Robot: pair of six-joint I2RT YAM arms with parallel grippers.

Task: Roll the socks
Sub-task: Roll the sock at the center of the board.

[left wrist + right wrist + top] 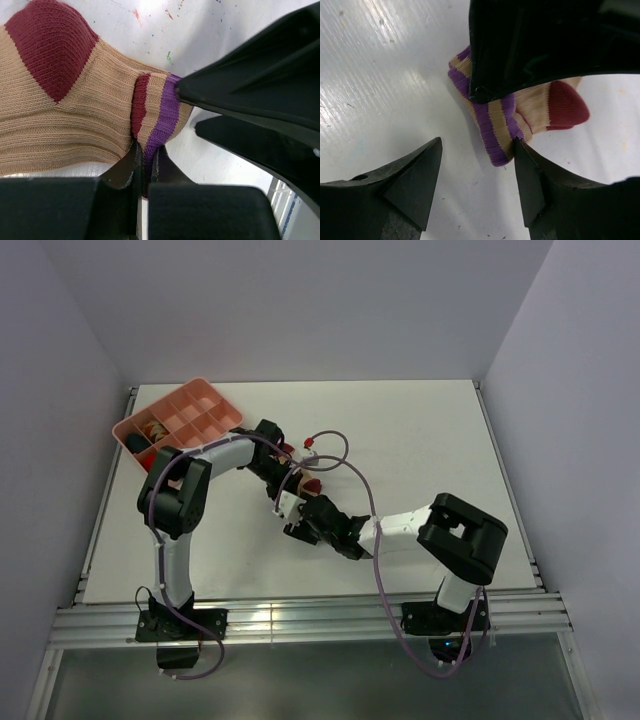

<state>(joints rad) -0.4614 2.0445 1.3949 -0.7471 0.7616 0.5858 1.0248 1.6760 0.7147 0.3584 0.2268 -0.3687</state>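
Tan red-heeled sock [75,115] lies on the white table [380,75]; my left gripper [145,147] pinches its purple-striped cuff, my right gripper [478,145] stands wide around the cuff end, open table beside.

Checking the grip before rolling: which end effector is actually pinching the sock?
The left end effector, shut on the striped end of the sock. The right end effector is open, jaws apart at that end.

White table [450,440] w/ metal rail [320,622], pale grey walls [300,300]
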